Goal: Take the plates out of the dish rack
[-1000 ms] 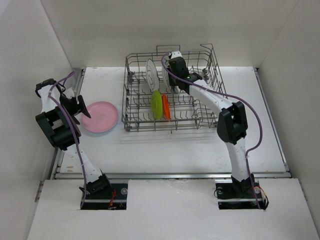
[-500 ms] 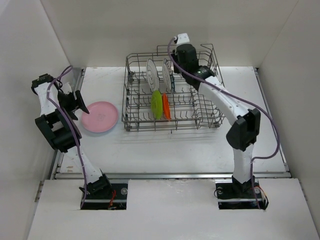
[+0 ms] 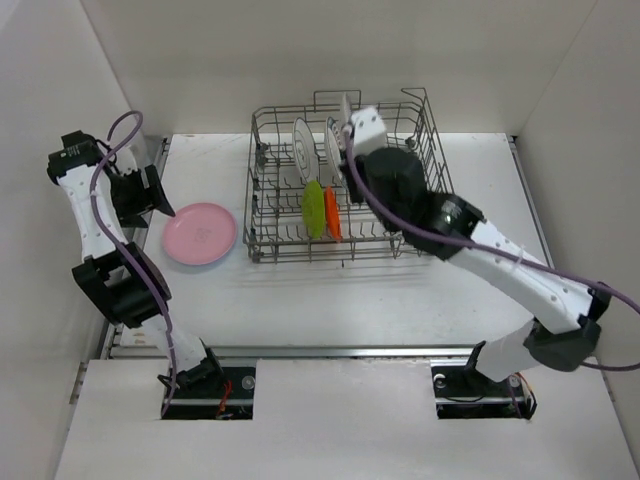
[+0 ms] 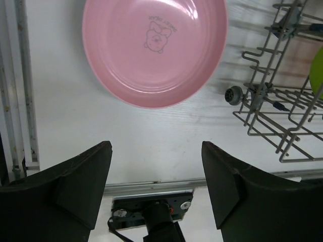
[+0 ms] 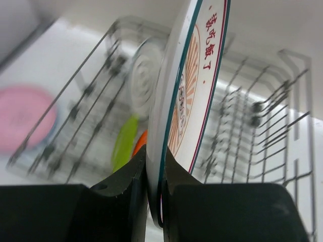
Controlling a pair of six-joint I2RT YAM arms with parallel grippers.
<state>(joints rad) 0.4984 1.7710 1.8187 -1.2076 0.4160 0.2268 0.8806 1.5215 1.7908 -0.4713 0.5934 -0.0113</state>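
Pink plate lies beside dish rack; lime plate, orange plate upright inside; printed plate edge-on above.

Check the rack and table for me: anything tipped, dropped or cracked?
Nothing stands out. The pink plate lies flat left of the rack, the green plate and orange plate stand upright in it, and the right gripper grips a white plate by its rim.

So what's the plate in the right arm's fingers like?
The white plate is round and glossy, with a thin teal rim, an orange sunburst print and red characters. It stands on edge, nearly upright, pinched at its lower rim by the right gripper, held over the dish rack. Nothing else seems to touch it.
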